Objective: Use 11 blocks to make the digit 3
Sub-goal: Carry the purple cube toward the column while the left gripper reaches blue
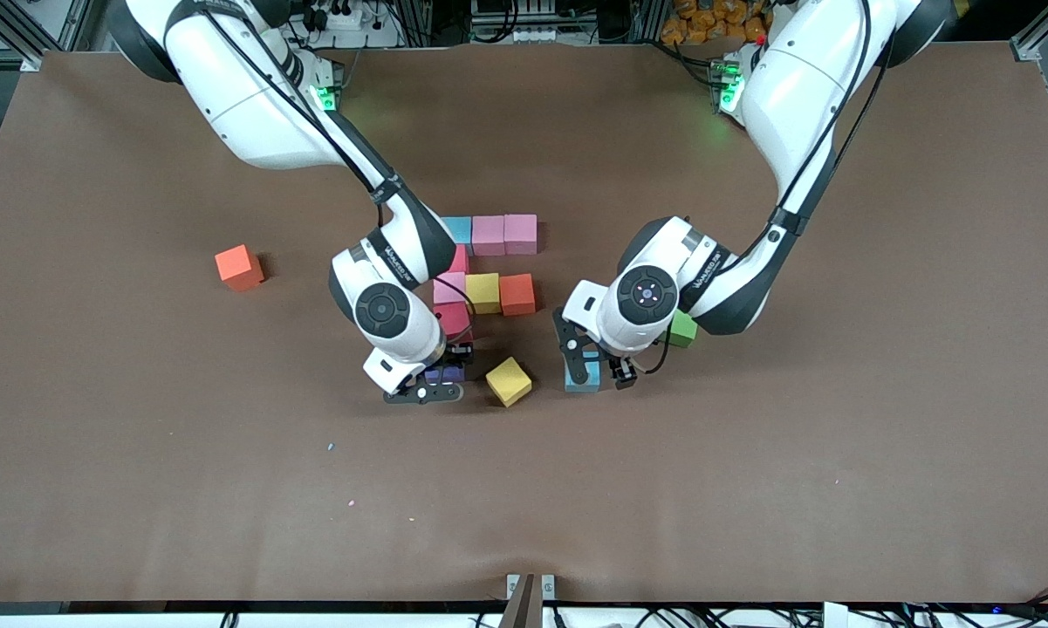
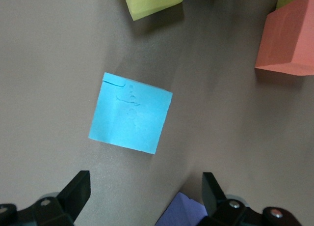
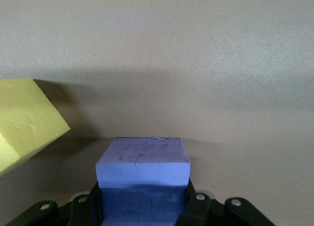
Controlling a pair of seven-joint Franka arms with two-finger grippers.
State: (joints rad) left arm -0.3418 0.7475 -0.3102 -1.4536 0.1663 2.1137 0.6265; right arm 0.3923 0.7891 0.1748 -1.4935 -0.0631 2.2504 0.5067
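The blocks are small matte foam cubes with soft, slightly dented faces, lying on a smooth brown desk. The partly built figure sits mid-desk: a top row of a light blue cube and two pink cubes, a red cube linking down to a middle row of pink, yellow and red-orange, then another red cube below. These cubes touch side to side.

A second yellow cube lies loose and turned at an angle, nearer the front camera than the figure. An orange cube sits alone toward the right arm's end, well apart from everything. A green cube shows partly under the left arm.

Wide bare desk lies open nearer the front camera and toward both ends; the room between the two hands is tight, filled only by the loose yellow cube.

The right hand is low, just nearer the front camera than the lower red cube, its fingers clamped on the purple cube, whose surface is creased. The left hand is over the second light blue cube, fingers spread wide to either side and not touching it; that cube rests flat on the desk, its top face embossed.
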